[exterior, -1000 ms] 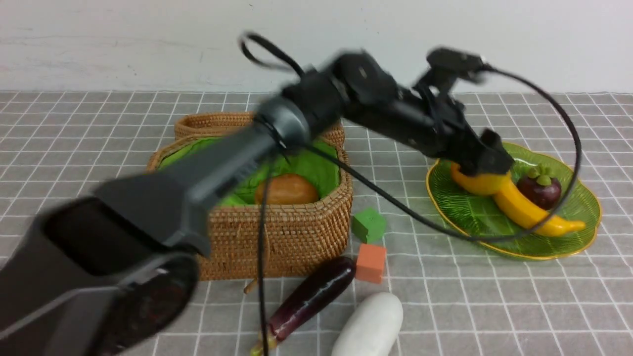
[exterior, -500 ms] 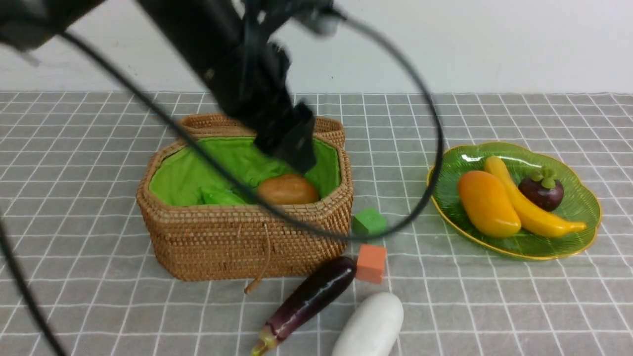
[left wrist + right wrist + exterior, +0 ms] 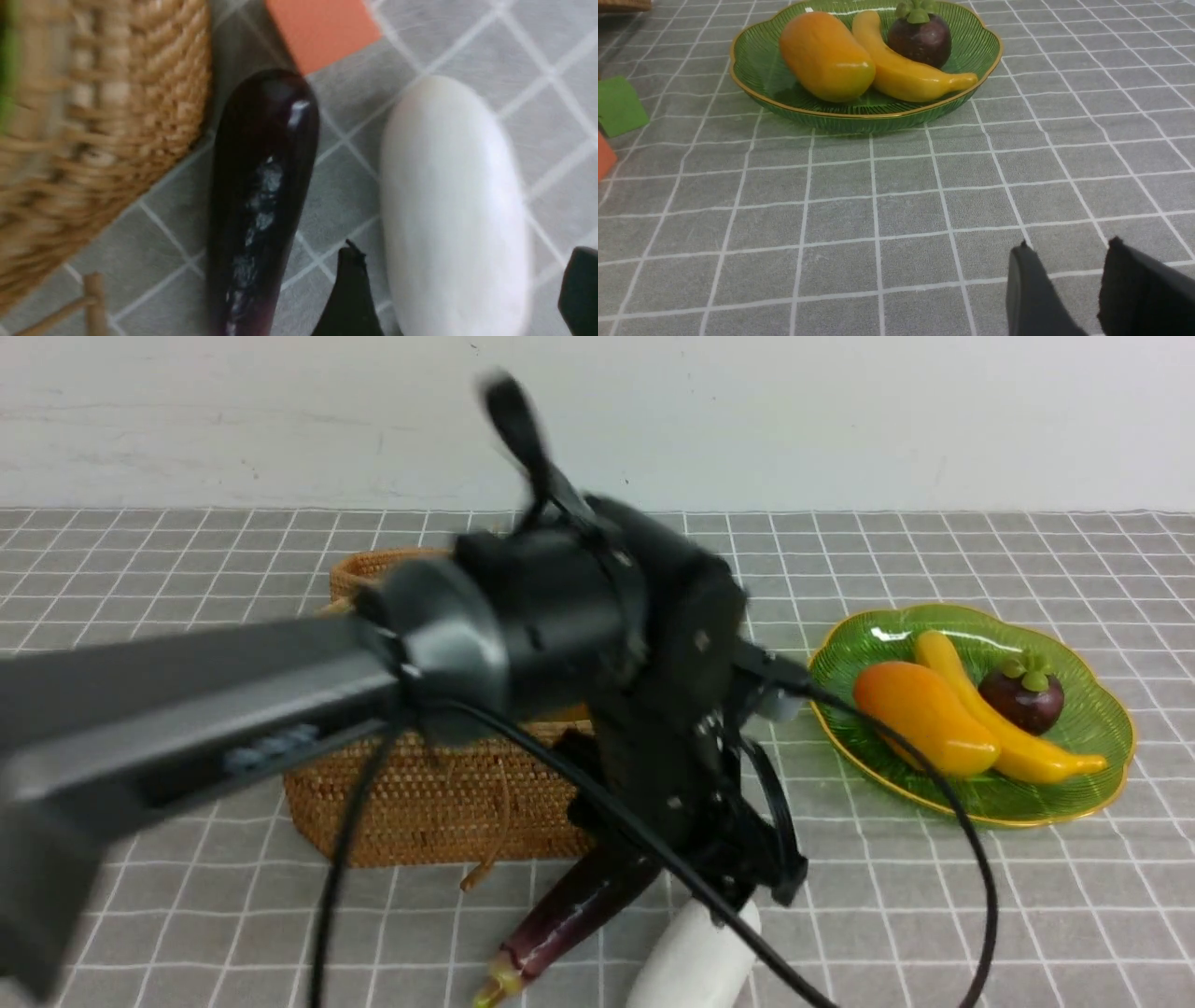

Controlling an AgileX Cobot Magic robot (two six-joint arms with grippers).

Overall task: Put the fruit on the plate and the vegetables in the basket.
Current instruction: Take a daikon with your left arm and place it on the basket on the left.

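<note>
Grey checked worktop lies bare along its right edge and near-right corner, and also left of the basket, which sits centre-left. The plate stands toward the right edge carrying the mango, banana and mangosteen. From the left edge the left arm stretches level across the basket's front, its wrist bent steeply down so that the left hand points at the radish by the near edge, with the eggplant just beside it. Half a second ago this arm was raised over the basket, and a second ago it reached over the plate with the mango; the mango has shifted since. From the left wrist, the eggplant lies between the basket wall and the radish, near the wall, its blunt end touching or almost touching the orange cube. The left hand is released, its fingers spread either side of the radish, one close to its flank, the other apart. From the right wrist, wide bare cloth separates the right hand from the plate. That hand is released with a narrow gap, holding nothing, low over the worktop. A green cube sits to the left of the plate.
</note>
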